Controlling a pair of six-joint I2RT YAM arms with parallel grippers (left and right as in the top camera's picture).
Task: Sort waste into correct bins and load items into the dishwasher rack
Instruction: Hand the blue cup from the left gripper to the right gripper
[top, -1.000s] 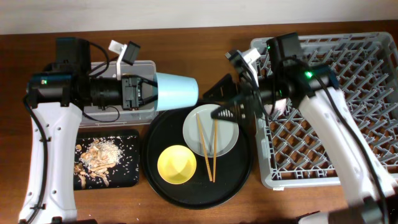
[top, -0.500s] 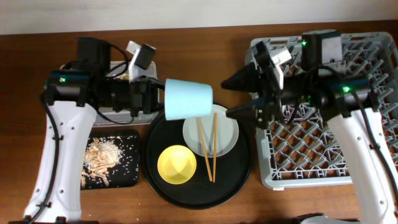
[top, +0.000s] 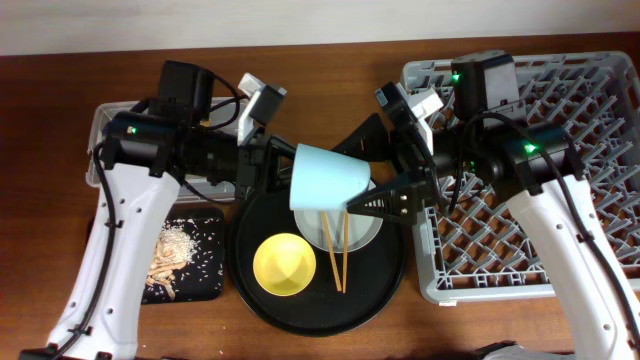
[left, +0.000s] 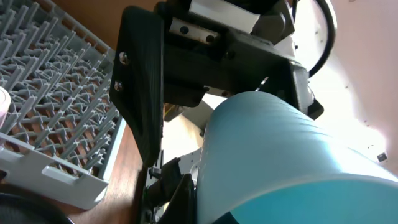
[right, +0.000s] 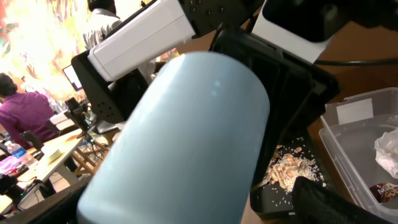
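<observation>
My left gripper (top: 283, 172) is shut on the small blue cup (top: 325, 180) and holds it on its side above the round black tray (top: 247, 225). My right gripper (top: 372, 172) is open, with one finger on each side of the cup's closed end. The cup fills the left wrist view (left: 292, 162) and the right wrist view (right: 186, 137). The yellow bowl (top: 284, 264), the grey-green plate (top: 368, 226) and the chopsticks (top: 335, 255) lie on the round tray. The dishwasher rack (top: 570, 90) is on the right. The pink cup is hidden in the overhead view.
The small black tray (top: 205, 285) holds food scraps (top: 172, 250) at the front left. The clear tub (top: 103, 150) is mostly under my left arm. The right wrist view shows the white paper wad (right: 388, 152) and the shiny wrapper (right: 385, 193) in it.
My left arm has carried the blue cup right and slightly back, over the round tray. My right gripper has risen a little and its fingers now straddle the cup's end.
</observation>
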